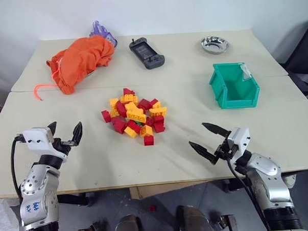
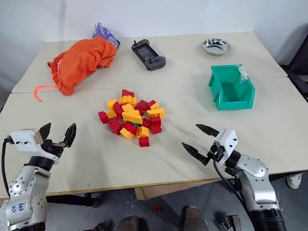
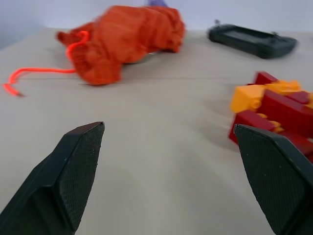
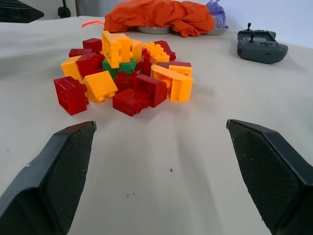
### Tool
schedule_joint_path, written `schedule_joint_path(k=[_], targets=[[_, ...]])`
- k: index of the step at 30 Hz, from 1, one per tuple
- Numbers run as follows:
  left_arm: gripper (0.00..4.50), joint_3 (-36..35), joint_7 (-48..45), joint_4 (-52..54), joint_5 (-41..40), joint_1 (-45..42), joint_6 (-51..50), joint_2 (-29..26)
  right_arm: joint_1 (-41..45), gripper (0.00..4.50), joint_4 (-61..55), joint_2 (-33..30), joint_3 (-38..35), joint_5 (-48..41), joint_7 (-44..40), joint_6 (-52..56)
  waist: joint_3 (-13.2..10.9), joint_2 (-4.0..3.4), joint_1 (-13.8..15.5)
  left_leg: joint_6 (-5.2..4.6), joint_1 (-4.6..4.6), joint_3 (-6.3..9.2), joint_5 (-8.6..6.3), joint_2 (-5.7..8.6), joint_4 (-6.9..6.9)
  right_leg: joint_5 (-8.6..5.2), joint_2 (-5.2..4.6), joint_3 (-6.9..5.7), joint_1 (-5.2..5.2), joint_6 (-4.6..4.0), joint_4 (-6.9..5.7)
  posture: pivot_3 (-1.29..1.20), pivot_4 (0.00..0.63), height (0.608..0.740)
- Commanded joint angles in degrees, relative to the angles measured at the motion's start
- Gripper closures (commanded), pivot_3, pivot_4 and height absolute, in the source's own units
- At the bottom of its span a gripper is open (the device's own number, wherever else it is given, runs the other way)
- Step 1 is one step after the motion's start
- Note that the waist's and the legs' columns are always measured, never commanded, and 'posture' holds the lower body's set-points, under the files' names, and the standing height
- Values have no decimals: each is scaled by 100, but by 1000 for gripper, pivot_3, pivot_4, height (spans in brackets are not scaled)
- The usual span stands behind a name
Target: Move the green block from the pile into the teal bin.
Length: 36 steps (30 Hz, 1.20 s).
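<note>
Centrally on the matte beige table sits the pile of glossy, studded red and yellow plastic bricks. Buried among them, the green block peeks out in the right wrist view, hemmed in by red and yellow pieces. To the right, well apart, stands the teal bin, boxy, smooth-walled, open-topped. Both the left gripper and right gripper hover near the table's front edge, their tapered, black, finely textured fingers spread wide, holding nothing.
</note>
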<state>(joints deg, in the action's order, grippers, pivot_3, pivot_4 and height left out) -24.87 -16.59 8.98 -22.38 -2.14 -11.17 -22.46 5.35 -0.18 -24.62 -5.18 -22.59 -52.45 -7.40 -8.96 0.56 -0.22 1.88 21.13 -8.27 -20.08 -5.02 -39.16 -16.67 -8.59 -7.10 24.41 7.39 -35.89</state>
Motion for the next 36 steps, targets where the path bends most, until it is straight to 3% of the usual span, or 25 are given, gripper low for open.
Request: schedule_joint_path(k=[1,3,10,13,25,30,36], targets=[[0,-48,-381,201,-209,45,-86,-256,14,16,-279,-77,-163,-238,-3,76,0,0,1,0,0,0,0,0,0,0,0,0,0,0,0,0,150,740],[0,-27,-954,263,-392,77,93,-463,107,16,-502,-53,-262,-546,147,429,0,0,0,0,0,0,0,0,0,0,0,0,0,0,-1,0,150,740],[0,196,-3355,303,-901,196,-110,-2026,214,16,-1043,-1084,-426,-828,-572,939,-3,-5,9,0,1,0,0,0,2,-2,0,0,3,-3,0,0,150,740],[604,429,-3862,182,-1093,119,-223,-2117,291,0,-596,-1266,-615,-728,-646,806,-3,-5,17,-2,0,-2,-1,0,2,-2,0,1,1,-4,3,0,150,740],[4344,2382,-4524,-694,-497,-1478,-329,-1355,136,0,-520,-1234,-677,-534,-484,677,-3,-6,20,-1,2,-4,0,1,-3,0,2,1,1,0,1,0,150,740],[4429,3150,-4453,-1894,205,-2768,-6,-558,-51,0,-861,-1176,-661,-530,-314,667,-4,-3,65,-1,5,-4,0,3,-11,2,2,1,-3,4,2,0,150,740],[4429,3123,-3465,-3929,1020,-4208,488,5,-247,0,-1316,-1048,-637,-593,-82,771,-10,7,79,-1,4,-3,0,4,-10,3,4,1,-4,6,7,0,150,740]])
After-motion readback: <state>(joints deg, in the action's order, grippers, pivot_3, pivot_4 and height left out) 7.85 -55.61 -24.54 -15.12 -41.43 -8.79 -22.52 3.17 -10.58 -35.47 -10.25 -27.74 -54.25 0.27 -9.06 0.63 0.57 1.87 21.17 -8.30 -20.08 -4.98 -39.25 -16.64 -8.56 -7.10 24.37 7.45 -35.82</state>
